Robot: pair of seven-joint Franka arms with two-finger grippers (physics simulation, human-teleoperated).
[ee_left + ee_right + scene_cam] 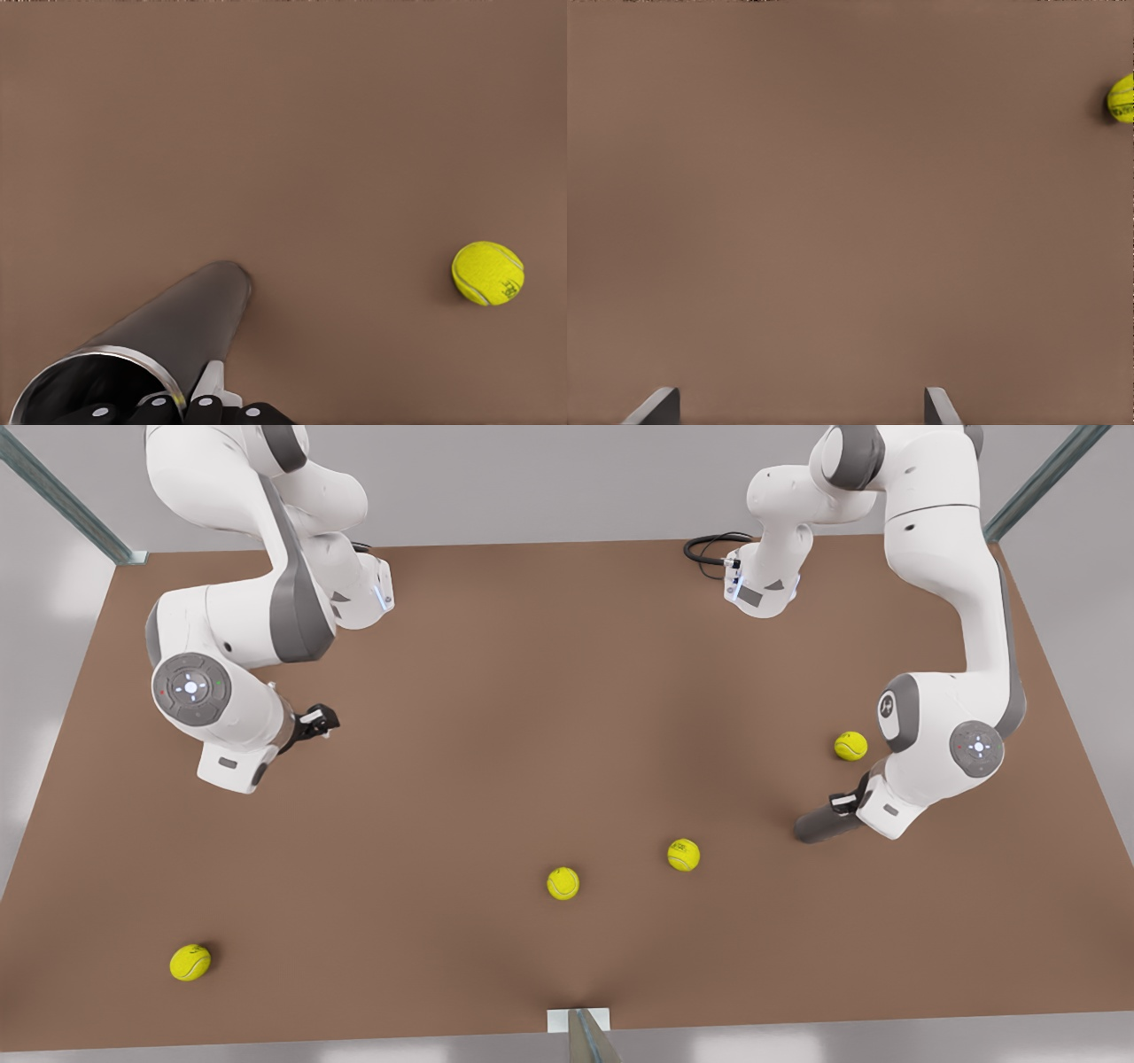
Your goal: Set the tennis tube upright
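The left gripper hangs low at the front view's right, its arm bent over the table, fingers clamped on the tennis tube. The right gripper waits at the front view's left, fingers spread wide.

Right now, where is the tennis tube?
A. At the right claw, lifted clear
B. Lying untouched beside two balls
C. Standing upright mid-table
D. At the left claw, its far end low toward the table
D. The left wrist view shows the tennis tube rim-first at the left claw, its far end down toward the table.
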